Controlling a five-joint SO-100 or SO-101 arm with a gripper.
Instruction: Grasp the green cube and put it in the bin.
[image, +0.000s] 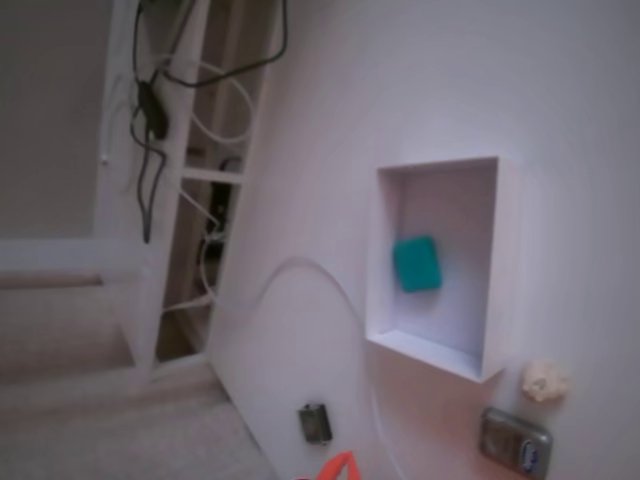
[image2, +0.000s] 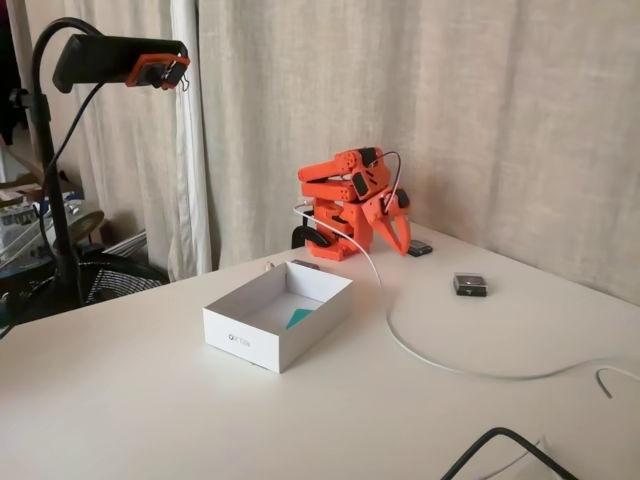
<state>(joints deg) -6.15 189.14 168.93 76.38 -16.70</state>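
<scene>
The green cube (image: 416, 263) lies flat on the bottom of the bin (image: 505, 270), off-centre and close up to one of the side walls. In the other fixed view only a teal sliver of the cube (image2: 299, 318) shows over the wall of the white bin (image2: 240, 335). The orange arm (image2: 345, 195) is folded up at the back of the table, well behind the bin. Its gripper (image2: 405, 248) points down at the table, its fingers meeting at the tip with nothing between them. Just the orange tip of the gripper (image: 337, 466) enters a fixed view at the bottom edge.
A small dark box (image: 314, 422) lies near the gripper tip. A grey metallic gadget (image: 514, 441) and a crumpled white scrap (image: 545, 380) sit beside the bin's end. A white cable (image2: 420, 355) loops across the table, a second dark box (image2: 470, 284) lies right of it, and a black cable (image2: 500, 440) runs along the front edge.
</scene>
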